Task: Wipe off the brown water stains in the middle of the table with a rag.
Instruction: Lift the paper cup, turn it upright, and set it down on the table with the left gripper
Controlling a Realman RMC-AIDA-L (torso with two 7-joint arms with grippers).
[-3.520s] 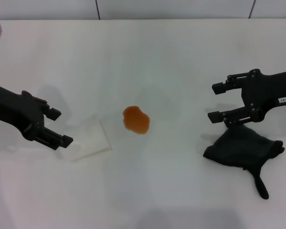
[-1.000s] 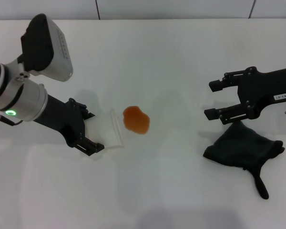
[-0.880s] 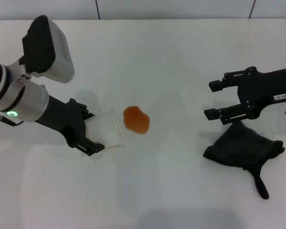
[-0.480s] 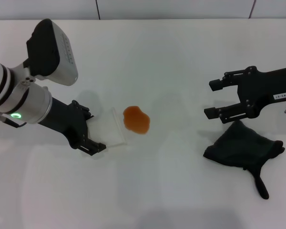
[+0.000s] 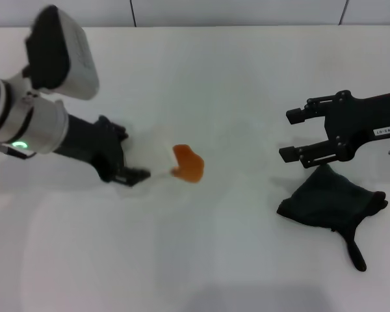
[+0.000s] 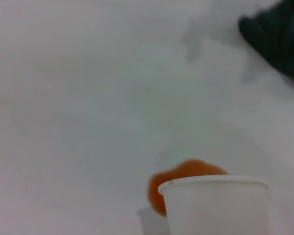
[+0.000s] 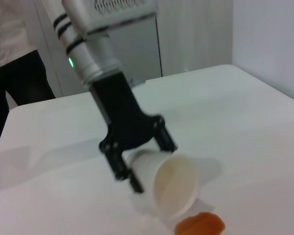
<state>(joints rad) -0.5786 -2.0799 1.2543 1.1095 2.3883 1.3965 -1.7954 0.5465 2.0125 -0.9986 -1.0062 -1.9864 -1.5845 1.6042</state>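
I'm closing my left gripper on a paper cup (image 7: 166,183), fingers around its sides. Vs half a sec ago my left hand is lower and starting to close: the cup isn't lifted yet, it's still lying on its side by the stain w/ its mouth toward the stain, rim just over the blotch's near edge in the head view. The right wrist cam shows the cup mouth right beside the orange patch (image 7: 200,224); the left wrist cam shows the rim (image 6: 213,183) covering part of it (image 6: 186,171).

Stain's outline looks a bit different from a moment ago, but part is prob. just hidden by the cup; can't tell if more liquid is coming out.

Meaning for the task, imo: this is still setup, wiping isn't begun. Stain is sitting mid table (image 5: 201,260), fully wet and untouched.

My right gripper (image 5: 298,136) is hovering in the same spot as before, fingers spread, nothing in them, just beside the rag (image 5: 328,198). Rag is lying bunched on the table's right side, tail pointing toward me, well apart from the stain. Also visible at the left wrist cam's edge (image 6: 279,41).

Writing: a small white label on my right arm (image 5: 383,132), too small to read. No brands legible. A green light (image 5: 14,145) is glowing on my left arm.
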